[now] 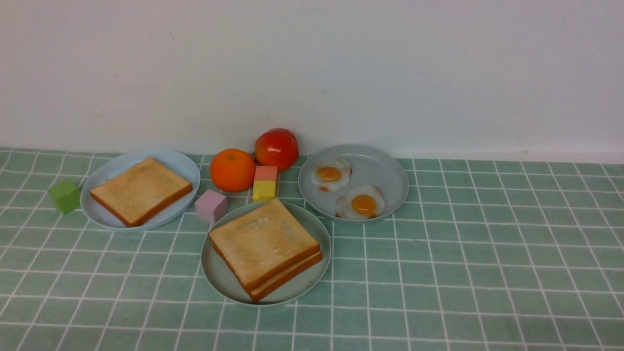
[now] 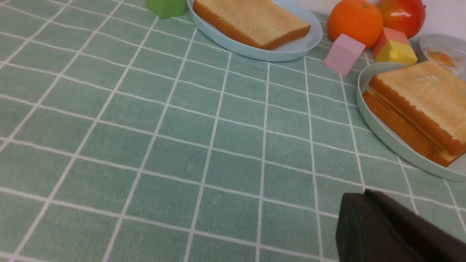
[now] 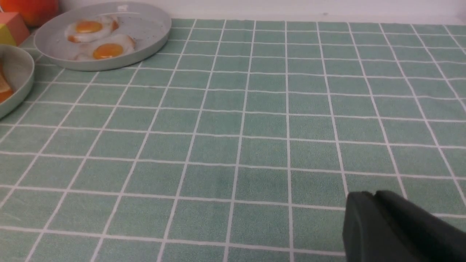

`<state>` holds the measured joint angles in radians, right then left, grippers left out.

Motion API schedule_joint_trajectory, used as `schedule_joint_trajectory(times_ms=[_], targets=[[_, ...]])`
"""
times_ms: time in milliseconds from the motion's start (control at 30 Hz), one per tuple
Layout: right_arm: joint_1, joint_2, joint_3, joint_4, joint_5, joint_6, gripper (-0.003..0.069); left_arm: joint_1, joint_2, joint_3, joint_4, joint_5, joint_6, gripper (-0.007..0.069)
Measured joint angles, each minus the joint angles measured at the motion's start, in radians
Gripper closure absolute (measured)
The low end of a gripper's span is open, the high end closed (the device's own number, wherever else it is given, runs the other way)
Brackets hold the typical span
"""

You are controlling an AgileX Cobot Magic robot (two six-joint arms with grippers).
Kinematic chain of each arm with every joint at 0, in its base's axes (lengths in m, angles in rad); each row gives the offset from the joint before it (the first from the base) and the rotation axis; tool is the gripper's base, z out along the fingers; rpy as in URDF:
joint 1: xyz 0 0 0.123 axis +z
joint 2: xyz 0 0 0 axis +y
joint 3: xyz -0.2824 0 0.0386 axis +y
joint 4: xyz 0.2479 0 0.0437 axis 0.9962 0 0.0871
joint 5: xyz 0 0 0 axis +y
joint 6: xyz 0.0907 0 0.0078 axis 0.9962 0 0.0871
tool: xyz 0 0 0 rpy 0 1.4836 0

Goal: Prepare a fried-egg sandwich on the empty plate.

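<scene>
- mint plate (image 1: pixel 214 273) sits at the front centre of the green tiled cloth (image 1: pixel 463 273), holding two toast slices (image 1: pixel 263 241) stacked with edges a little offset; no egg shows between them.
- grey plate (image 1: pixel 385 170) behind and to the right carries two fried eggs (image 1: pixel 363 204) side by side.
- blue plate (image 1: pixel 180 163) at the left holds one more toast (image 1: pixel 140 190).
- between the plates: orange (image 1: pixel 232 169), tomato (image 1: pixel 276 148), pink cube (image 1: pixel 211 205), a pink-and-yellow block (image 1: pixel 265 183); green cube (image 1: pixel 64 196) far left.
- left gripper (image 2: pixel 393 233) and right gripper (image 3: pixel 397 229) each show only a dark corner (wrist views only), and both are shut; neither touches anything.
</scene>
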<state>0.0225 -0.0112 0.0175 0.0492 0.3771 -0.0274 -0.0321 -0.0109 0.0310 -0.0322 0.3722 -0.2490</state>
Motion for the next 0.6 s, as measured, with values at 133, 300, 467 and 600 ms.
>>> schedule_joint_trajectory(times_ms=[133,300,467,600], targets=[[0.0,0.0,0.0,0.0,0.0,0.0,0.0602,0.0,0.0,0.0,0.0,0.0,0.0,0.0638],[0.0,0.0,0.0,0.0,0.0,0.0,0.0594,0.0,0.0,0.0,0.0,-0.001,0.0,0.0638],[0.0,0.0,0.0,0.0,0.0,0.0,0.0585,0.0,0.0,0.0,0.0,-0.002,0.0,0.0638],[0.0,0.0,0.0,0.0,0.0,0.0,0.0577,0.0,0.0,0.0,0.0,-0.002,0.0,0.0638]])
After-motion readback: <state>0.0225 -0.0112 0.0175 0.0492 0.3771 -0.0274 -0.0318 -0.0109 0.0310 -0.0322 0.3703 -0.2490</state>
